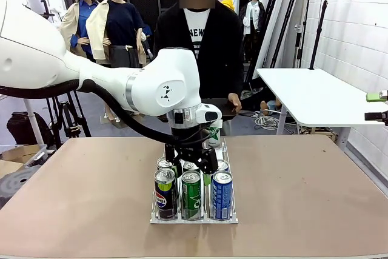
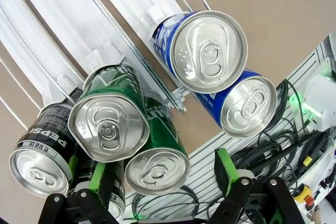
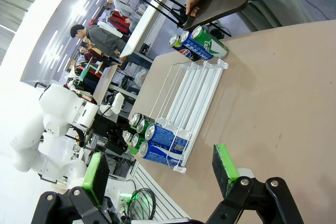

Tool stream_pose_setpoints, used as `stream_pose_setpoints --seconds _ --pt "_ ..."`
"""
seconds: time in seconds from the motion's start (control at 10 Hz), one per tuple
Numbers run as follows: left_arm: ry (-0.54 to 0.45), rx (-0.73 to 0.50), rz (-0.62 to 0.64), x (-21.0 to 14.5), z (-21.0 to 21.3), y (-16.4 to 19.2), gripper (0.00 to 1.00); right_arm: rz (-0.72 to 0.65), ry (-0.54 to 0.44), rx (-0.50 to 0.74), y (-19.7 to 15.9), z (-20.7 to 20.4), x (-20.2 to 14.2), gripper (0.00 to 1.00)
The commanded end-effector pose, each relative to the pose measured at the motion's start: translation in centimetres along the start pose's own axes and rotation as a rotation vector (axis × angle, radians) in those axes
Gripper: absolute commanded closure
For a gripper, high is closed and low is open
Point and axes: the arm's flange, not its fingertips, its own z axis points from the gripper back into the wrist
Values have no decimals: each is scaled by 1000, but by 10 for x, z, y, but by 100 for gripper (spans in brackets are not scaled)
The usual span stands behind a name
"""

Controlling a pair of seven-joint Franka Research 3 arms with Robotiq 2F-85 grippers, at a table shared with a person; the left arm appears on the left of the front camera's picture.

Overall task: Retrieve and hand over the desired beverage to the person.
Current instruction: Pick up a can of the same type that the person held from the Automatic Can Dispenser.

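Green aluminium can, front-centre of clear plastic rack: reaching step. Both jaws gape empty, left above rack; next, straddle your chosen can.

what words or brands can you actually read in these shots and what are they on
"PEPSI": on the side of the black can, upside down in the left wrist view.
"NEW": top line of black lettering on the white T-shirt across the table; the lines below it are too small to read.
Print on the blue can and the green can: blurred, unreadable.
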Motion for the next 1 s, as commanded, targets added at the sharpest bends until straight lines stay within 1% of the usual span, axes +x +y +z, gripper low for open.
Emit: stream_pose_setpoints --seconds 0.0,0.9 --pt "0 -12 -29 1 -2 3 0 -7 -1 3 0 0 -1 0" --pt "-5 1 -14 2 -14 5 0 -7 -1 3 0 0 -1 0"
